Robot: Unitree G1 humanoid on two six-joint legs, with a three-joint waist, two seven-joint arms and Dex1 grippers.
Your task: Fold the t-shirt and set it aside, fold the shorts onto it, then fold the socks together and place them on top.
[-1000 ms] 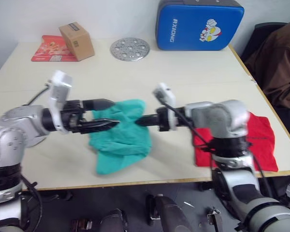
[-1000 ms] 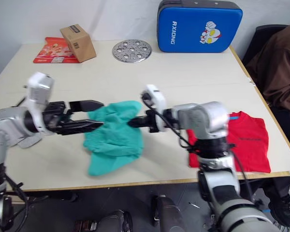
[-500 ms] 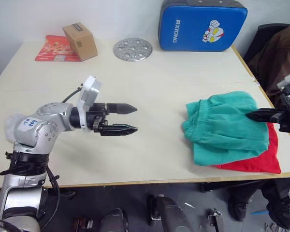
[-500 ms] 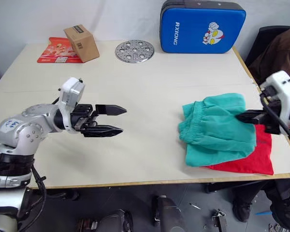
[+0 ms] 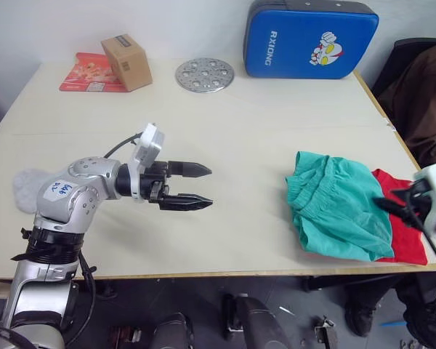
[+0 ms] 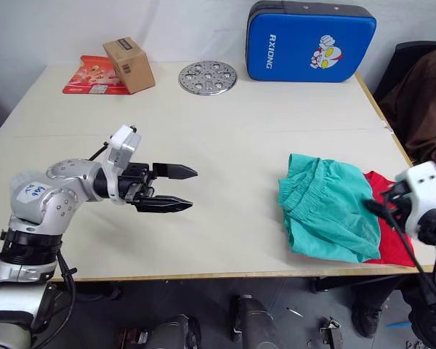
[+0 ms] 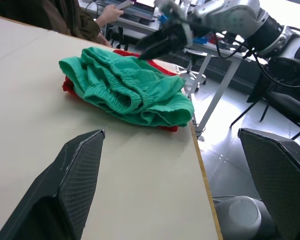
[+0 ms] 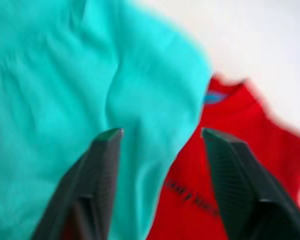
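The teal shorts [image 5: 334, 207] lie bunched on top of the red t-shirt [image 5: 401, 236] at the table's front right corner; only a strip of the shirt shows. My right gripper [image 5: 389, 206] hovers at the shorts' right edge, open, with nothing between its fingers [image 8: 102, 165]. My left gripper [image 5: 209, 187] is held over the middle of the table, open and empty, well left of the clothes, with its fingers [image 7: 75, 185] pointing at the shorts [image 7: 130, 85]. A light grey soft bundle, the socks [image 5: 23, 190], lies at the far left, partly hidden by my left arm.
Along the far edge stand a blue padded case [image 5: 310, 38], a perforated metal disc [image 5: 204, 74], a cardboard box [image 5: 127, 62] and a red packet [image 5: 83, 76]. A person in a brown jacket [image 5: 425, 94] sits beyond the table's right edge.
My right gripper carried the shorts from mid-table to the right, laid them on the t-shirt, opened and drew back. My left gripper stayed open and has come off the shorts.
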